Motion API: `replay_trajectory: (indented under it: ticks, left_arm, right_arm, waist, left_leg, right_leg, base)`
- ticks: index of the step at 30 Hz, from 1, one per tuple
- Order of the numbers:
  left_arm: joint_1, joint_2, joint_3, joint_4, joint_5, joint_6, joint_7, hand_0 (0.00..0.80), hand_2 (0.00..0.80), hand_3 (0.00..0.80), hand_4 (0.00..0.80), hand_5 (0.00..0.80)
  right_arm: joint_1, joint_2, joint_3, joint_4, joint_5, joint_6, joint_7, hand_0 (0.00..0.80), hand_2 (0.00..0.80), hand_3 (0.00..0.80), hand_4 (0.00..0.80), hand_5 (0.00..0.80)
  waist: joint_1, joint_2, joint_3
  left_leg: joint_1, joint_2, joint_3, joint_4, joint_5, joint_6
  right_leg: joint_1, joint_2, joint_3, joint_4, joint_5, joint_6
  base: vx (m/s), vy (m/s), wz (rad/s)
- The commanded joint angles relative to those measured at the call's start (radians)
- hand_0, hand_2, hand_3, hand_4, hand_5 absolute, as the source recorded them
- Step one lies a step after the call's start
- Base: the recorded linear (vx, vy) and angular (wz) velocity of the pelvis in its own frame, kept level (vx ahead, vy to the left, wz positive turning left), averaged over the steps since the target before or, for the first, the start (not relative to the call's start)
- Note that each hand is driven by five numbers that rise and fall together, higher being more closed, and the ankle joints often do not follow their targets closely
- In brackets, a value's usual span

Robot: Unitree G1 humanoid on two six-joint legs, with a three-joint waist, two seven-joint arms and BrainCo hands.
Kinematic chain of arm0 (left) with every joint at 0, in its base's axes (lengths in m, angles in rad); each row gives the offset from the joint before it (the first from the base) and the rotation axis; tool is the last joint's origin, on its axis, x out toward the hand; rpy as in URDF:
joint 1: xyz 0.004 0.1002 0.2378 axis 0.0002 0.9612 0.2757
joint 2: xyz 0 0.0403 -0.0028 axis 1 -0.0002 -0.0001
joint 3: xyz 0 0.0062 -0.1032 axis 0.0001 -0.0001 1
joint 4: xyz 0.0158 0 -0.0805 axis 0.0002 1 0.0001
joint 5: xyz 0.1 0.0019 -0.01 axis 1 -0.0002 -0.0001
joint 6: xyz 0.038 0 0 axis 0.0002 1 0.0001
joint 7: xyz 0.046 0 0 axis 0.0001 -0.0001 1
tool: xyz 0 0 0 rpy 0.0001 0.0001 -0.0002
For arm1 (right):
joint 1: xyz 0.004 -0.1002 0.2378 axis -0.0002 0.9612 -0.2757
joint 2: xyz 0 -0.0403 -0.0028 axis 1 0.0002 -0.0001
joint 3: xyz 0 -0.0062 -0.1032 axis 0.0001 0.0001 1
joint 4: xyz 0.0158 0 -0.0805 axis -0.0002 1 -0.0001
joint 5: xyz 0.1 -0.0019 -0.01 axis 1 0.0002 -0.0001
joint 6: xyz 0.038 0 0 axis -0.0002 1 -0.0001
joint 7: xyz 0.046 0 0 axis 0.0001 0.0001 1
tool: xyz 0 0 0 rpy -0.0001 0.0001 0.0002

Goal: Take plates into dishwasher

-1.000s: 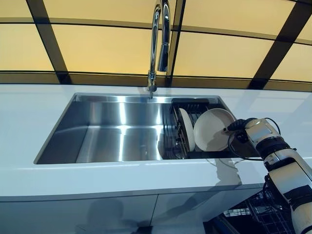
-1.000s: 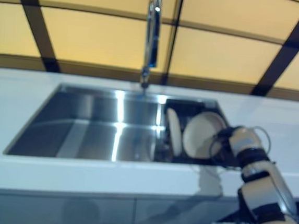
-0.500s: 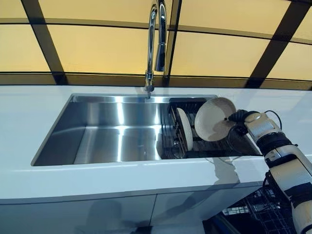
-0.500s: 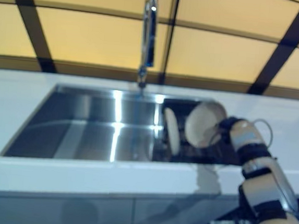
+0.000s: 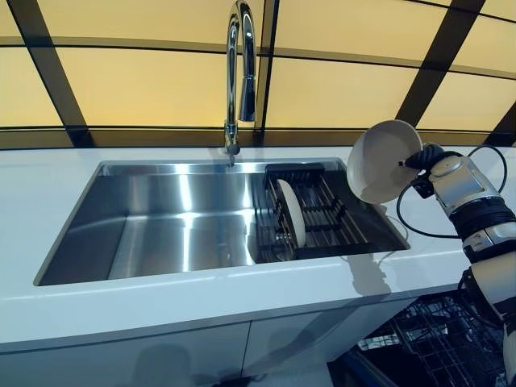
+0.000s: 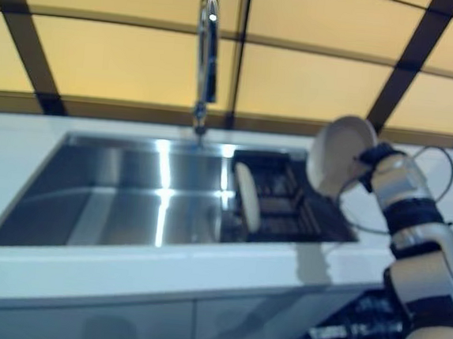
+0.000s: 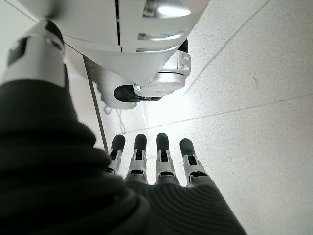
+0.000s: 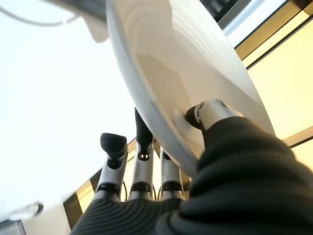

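Note:
My right hand (image 5: 431, 157) is shut on a white plate (image 5: 382, 160) and holds it tilted in the air above the sink's right rim. In the right wrist view the thumb (image 8: 211, 114) presses the plate's inner face (image 8: 195, 73) and the fingers (image 8: 142, 161) lie behind it. A second white plate (image 5: 290, 213) stands on edge in the black dish rack (image 5: 330, 216) in the right part of the sink. My left hand (image 7: 156, 166) shows only in its wrist view, fingers straight, hanging over the floor and holding nothing.
The steel sink (image 5: 153, 230) is set in a white counter (image 5: 201, 298), with a tall chrome faucet (image 5: 238, 72) behind it. A dark wire dishwasher basket (image 5: 427, 347) shows below the counter at lower right. Yellow panels with dark frames form the back wall.
My right hand has lifted the plate up out of the dish rack and carried it right, above the sink's rim. The camera has also turned to the right.

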Motion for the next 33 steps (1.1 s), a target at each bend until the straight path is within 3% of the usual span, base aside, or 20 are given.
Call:
replay_trajectory:
  ticks: [1, 11, 20, 33]
  left_arm:
    - [-0.005, 0.011, -0.074, 0.063, -0.015, 0.009, -0.005, 0.000, 0.000, 0.000, 0.000, 0.000]
    - [-0.002, 0.034, -0.068, 0.048, 0.021, 0.018, -0.023, 0.000, 0.000, 0.000, 0.000, 0.000]
    - [-0.009, 0.040, -0.063, 0.035, 0.045, 0.026, -0.042, 0.000, 0.000, 0.000, 0.000, 0.000]
    - [-0.011, 0.036, -0.036, 0.047, 0.063, 0.021, -0.051, 0.000, 0.000, 0.000, 0.000, 0.000]
  right_arm:
    - [-0.176, -0.133, 0.132, -0.028, -0.085, -0.049, -0.075, 0.800, 0.800, 0.800, 0.800, 0.800]
    - [-0.199, -0.281, 0.187, -0.102, -0.182, -0.060, -0.114, 0.800, 0.800, 0.800, 0.800, 0.800]
    - [-0.088, -0.373, 0.141, -0.121, -0.280, -0.119, -0.119, 0.800, 0.800, 0.800, 0.800, 0.800]
    - [0.336, -0.467, -0.173, -0.149, -0.282, -0.162, -0.125, 0.800, 0.800, 0.800, 0.800, 0.800]
  waist:
    - [0.005, -0.022, -0.068]
    - [-0.035, -0.034, -0.076]
    - [-0.078, -0.032, -0.078]
    - [-0.141, -0.032, -0.061]
  left_leg:
    - [0.083, 0.004, 0.068, -0.002, -0.084, -0.005]
    - [0.091, 0.001, 0.091, -0.002, -0.095, 0.004]
    - [0.107, 0.006, 0.123, -0.002, -0.105, 0.013]
    - [0.113, 0.017, 0.165, -0.002, -0.113, 0.023]
  right_leg:
    - [-0.029, -0.013, 0.056, -0.001, 0.049, 0.025]
    - [-0.043, -0.011, 0.093, -0.001, 0.059, 0.037]
    - [-0.057, -0.009, 0.135, -0.001, 0.067, 0.045]
    - [-0.087, -0.007, 0.178, 0.005, 0.082, 0.056]
  base:
    - [0.000, 0.000, 0.00]
    - [-0.003, 0.015, -0.07]
    - [0.018, 0.027, -0.17]
    - [0.010, 0.001, -0.13]
